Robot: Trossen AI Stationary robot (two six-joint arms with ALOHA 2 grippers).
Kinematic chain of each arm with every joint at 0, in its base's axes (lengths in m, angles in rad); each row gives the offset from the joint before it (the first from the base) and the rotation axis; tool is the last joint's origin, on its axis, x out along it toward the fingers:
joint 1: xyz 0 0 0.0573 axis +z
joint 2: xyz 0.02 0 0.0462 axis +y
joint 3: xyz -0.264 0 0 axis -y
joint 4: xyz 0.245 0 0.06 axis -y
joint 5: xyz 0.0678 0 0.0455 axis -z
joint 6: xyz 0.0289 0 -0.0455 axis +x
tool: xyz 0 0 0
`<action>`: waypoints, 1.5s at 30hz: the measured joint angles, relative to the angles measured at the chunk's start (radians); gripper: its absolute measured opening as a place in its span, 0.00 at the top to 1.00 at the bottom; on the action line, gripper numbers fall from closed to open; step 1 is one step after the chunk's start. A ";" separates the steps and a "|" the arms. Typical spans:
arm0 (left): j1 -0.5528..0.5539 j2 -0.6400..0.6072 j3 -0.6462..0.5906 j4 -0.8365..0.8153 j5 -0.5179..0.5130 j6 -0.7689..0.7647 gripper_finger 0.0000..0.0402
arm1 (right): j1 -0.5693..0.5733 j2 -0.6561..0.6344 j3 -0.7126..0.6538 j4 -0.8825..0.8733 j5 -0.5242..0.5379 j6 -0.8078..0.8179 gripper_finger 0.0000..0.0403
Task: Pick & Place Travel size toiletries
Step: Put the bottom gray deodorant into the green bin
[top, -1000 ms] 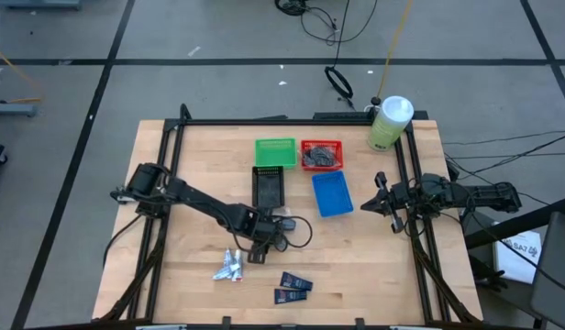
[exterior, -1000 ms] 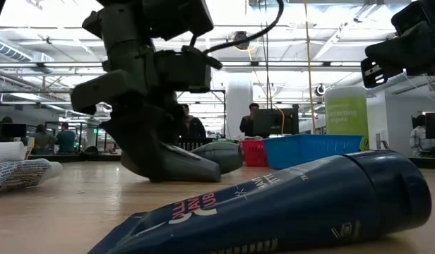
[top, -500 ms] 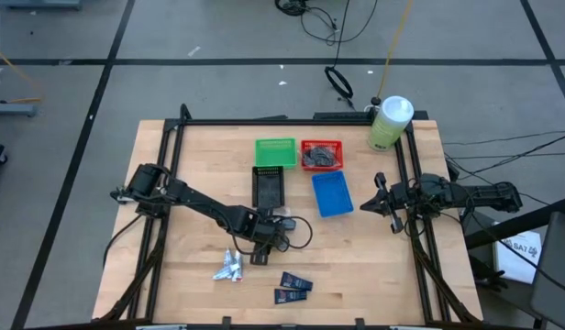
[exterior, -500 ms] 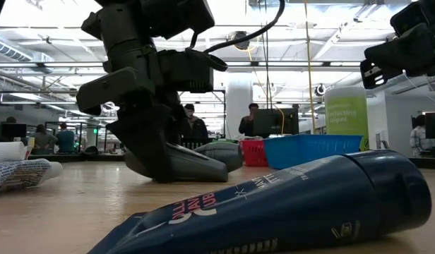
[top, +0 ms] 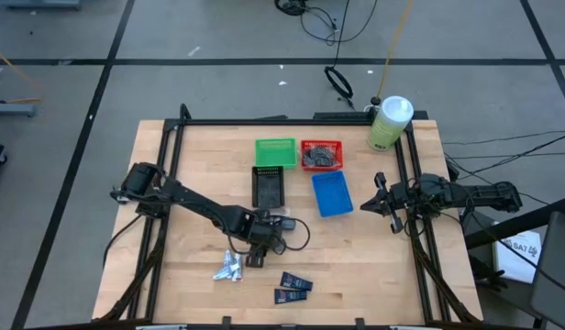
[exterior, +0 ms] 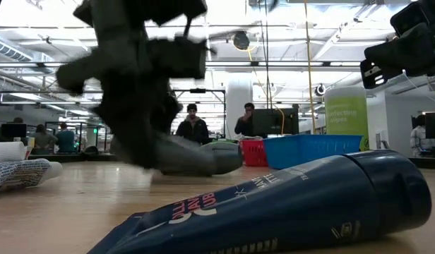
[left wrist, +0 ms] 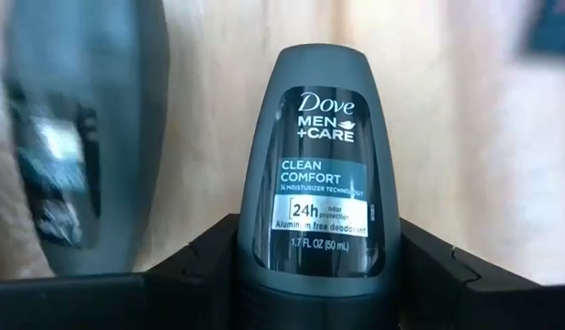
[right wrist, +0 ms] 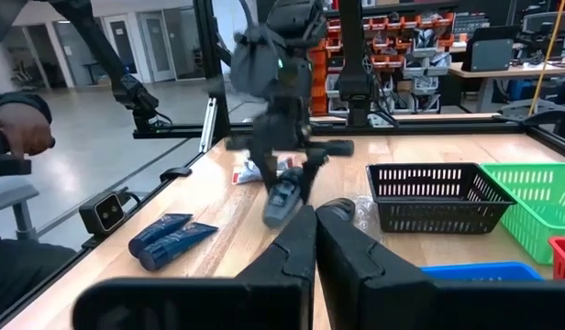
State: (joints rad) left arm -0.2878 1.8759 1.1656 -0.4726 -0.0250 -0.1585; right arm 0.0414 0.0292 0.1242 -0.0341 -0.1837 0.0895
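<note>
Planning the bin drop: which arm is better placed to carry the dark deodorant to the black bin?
The left. The left gripper is closed around the deodorant, a short way from the black bin. The right gripper is shut, empty, waiting at the table's right edge.

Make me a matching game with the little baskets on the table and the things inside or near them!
Things:
1. green basket
2. red basket
3. blue basket
4. left pincer

Places or states:
A. directly in front of the red one
B. next to the black basket, at the back
C. closed around a dark deodorant
D. full of grey pieces

Pairs: 1-B, 2-D, 3-A, 4-C
</note>
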 joint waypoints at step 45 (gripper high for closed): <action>0.340 -0.466 -0.263 0.575 0.064 0.285 0.51 | 0.000 0.000 0.000 0.007 0.000 0.003 0.99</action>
State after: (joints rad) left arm 0.0527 1.4101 0.9022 0.1023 0.0385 0.1267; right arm 0.0414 0.0296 0.1238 -0.0269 -0.1841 0.0921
